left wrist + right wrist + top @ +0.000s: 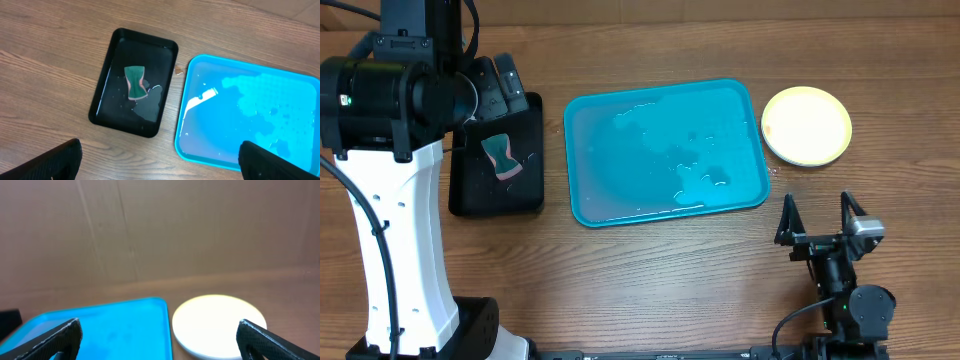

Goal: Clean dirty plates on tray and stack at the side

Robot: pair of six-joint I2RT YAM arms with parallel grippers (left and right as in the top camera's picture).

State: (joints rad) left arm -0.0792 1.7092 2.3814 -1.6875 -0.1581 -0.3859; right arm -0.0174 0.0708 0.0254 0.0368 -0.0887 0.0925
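Observation:
The turquoise tray [665, 205] lies at the table's middle, wet, with no plates on it. It also shows in the left wrist view [250, 115] and the right wrist view [100, 330]. A stack of plates [806, 125] stands to the tray's right on the table, a pale yellow-white plate on top; the ones beneath are hidden. It shows in the right wrist view [218, 325]. My left gripper [160, 160] is open and empty, high above the table near the black tray. My right gripper [817, 218] is open and empty, in front of the stack.
A small black tray [498, 160] left of the turquoise tray holds a green and pink sponge [501, 157] and some water, also in the left wrist view [135, 83]. The left arm's white column stands at the left edge. A cardboard wall runs behind the table.

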